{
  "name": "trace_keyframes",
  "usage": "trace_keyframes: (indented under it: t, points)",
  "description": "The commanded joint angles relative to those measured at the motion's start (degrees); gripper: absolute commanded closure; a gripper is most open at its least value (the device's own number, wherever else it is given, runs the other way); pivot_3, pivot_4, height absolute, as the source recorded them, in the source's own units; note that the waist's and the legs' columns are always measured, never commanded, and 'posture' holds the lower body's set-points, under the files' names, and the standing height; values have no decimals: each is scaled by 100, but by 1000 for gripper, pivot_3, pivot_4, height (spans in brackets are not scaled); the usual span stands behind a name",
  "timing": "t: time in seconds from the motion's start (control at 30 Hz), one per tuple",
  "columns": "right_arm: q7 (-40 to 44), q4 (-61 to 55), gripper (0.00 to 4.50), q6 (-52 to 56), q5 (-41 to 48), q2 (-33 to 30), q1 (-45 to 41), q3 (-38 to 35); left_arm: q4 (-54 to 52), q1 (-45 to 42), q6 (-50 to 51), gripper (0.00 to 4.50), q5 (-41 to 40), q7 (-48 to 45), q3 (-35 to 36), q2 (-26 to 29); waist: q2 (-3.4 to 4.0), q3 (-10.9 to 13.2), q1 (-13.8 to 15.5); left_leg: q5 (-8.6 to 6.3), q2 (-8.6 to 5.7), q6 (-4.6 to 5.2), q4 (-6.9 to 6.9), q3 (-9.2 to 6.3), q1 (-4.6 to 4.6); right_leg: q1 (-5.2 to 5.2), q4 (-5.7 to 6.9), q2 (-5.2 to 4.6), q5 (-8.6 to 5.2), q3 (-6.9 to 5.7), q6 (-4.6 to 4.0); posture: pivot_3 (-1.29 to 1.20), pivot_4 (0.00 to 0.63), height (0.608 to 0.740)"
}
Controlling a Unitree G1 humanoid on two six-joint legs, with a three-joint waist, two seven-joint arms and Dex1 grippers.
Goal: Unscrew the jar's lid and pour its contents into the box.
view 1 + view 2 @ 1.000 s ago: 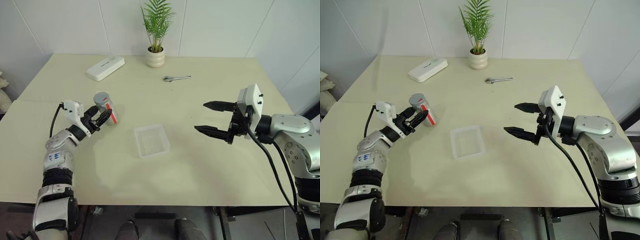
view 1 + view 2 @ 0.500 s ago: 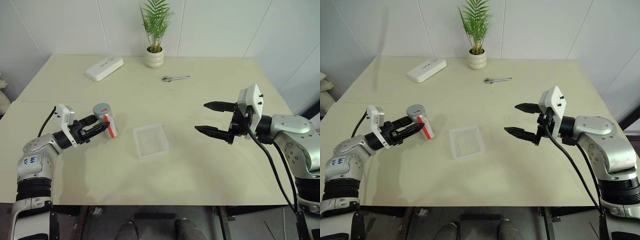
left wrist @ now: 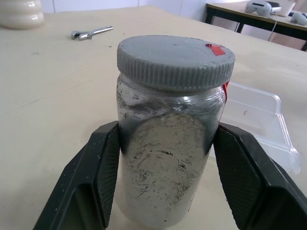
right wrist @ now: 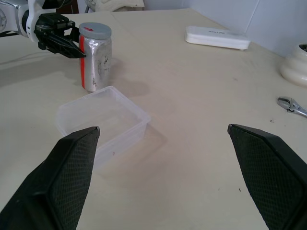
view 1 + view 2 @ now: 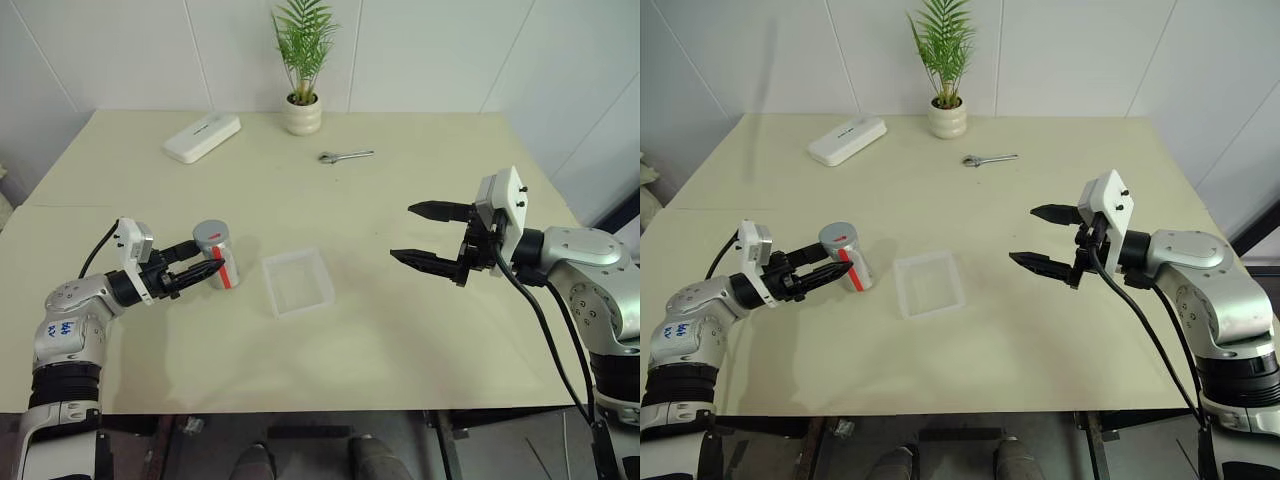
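Gripping the jar point(image 5: 216, 256), lid point(image 3: 175, 59) on, just beside the box point(image 5: 297, 281), the left gripper's point(image 5: 207, 262) jaws clench; the right gripper's point(image 5: 424, 234) jaws gape, well apart.

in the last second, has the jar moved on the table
Yes. The jar, clamped in the left gripper, now stands upright closer to the box and the table's near edge; earlier it was tilted, farther back.

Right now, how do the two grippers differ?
The left gripper is shut on the jar, low at the table; the right gripper is open wide, empty, hanging above the table. The left is beside the box; the right stands well apart. Both point inward.
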Motion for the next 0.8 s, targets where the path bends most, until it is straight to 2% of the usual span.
trace_keyframes:
  t: [0.03,0.17,0.23,0.37,0.67,0.8]
  points:
    - [15,-87,0,-127,12,-27,-126,-130,84,58,-407,1905,13,-289,72,126,0,0,1,0,0,0,0,0,0,0,0,0,0,0,0,0,150,740]
    - [8,-57,0,-138,1,-20,-150,-125,313,19,-718,1905,107,-421,62,152,0,0,3,0,0,0,0,1,0,0,-2,0,0,0,0,0,150,740]
    - [5,-78,0,-139,9,-20,-134,-133,373,19,-671,1187,103,-456,61,187,0,0,-1,0,0,1,0,1,0,0,-2,0,0,1,0,0,150,740]
    - [-1,-90,0,-125,18,-25,-127,-139,410,30,-756,26,139,-498,48,221,0,0,3,-1,0,2,-1,1,-1,-1,-2,0,0,1,0,0,150,740]
    - [-4,-127,0,-99,31,-59,-104,-167,416,126,-845,26,132,-725,85,448,1,1,-1,-2,1,3,-2,3,-1,-2,-2,0,-1,2,-1,0,150,740]
    - [-19,-155,0,-94,33,-74,-78,-191,52,449,-621,26,19,-707,205,638,3,2,-14,-3,3,5,-8,7,0,-6,-4,0,-2,5,-3,0,150,740]
